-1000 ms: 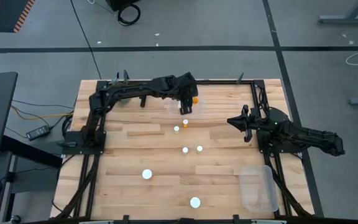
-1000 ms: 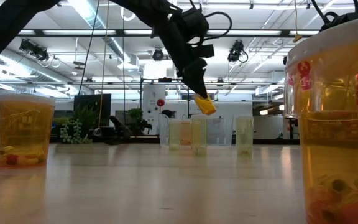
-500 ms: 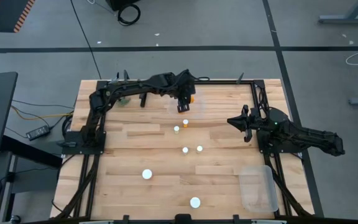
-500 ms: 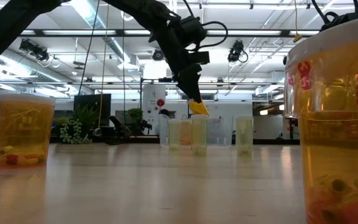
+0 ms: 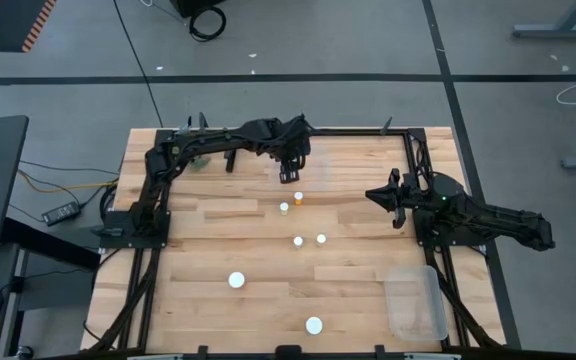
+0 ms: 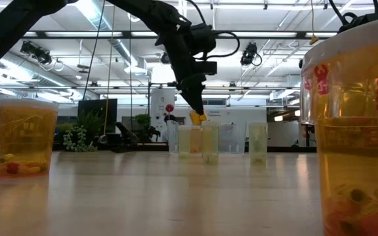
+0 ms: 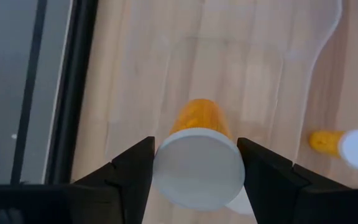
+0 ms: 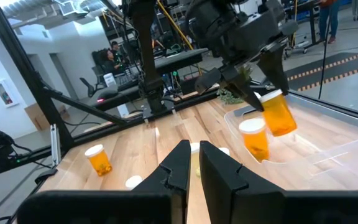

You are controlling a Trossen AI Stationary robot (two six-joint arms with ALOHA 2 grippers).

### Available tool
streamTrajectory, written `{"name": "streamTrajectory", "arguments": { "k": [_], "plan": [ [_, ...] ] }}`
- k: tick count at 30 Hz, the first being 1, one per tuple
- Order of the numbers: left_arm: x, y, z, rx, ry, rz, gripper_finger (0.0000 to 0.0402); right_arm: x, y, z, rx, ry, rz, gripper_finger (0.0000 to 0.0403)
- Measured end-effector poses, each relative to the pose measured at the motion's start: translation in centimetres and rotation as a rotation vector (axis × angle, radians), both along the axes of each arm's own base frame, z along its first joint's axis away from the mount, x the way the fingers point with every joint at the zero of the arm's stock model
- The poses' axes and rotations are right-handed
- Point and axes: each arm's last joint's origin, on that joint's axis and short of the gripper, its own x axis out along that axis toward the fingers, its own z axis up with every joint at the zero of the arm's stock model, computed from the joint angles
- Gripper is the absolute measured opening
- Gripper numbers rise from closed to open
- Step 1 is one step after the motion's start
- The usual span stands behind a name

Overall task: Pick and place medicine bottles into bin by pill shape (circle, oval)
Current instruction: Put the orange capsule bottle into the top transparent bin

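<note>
High view: the left gripper (image 5: 294,160), pinching a small orange translucent white-capped pill bottle (image 7: 199,163), hovers over a clear plastic bin (image 8: 328,146), while six capped bottles on the bench (image 5: 218,230) below it remain unsorted.

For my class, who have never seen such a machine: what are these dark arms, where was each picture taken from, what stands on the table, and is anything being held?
These are two robot arms at a wooden table. One picture looks straight down, one looks level across the tabletop, and two come from cameras on the arms' wrists.

The left end effector grips an orange medicine bottle by its white cap, holding it in the air above a clear bin at the table's far edge. The right end effector waits, shut and empty.

More bottles stand on the table, seen from above as white caps. A second clear bin sits near the right arm.
</note>
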Motion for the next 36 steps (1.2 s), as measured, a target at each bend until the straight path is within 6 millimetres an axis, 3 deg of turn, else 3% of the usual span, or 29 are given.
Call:
{"name": "streamTrajectory", "arguments": {
  "k": [7, 23, 36],
  "plan": [
    [-0.5, -0.2, -0.4, -0.026, 0.064, 0.000, 0.0220, 0.0, 0.0, 0.0, 0.000, 0.000, 0.000, 0.0041],
    [-0.2, 1.0, -0.3, 0.042, 0.005, 0.008, 0.0222, 0.0, 0.0, 0.0, 0.000, 0.000, 0.000, 0.0041],
    [-0.9, 0.8, -2.6, 0.044, 0.066, 0.028, 0.0223, 0.0, 0.0, 0.0, 0.000, 0.000, 0.000, 0.0041]
  ]
}}
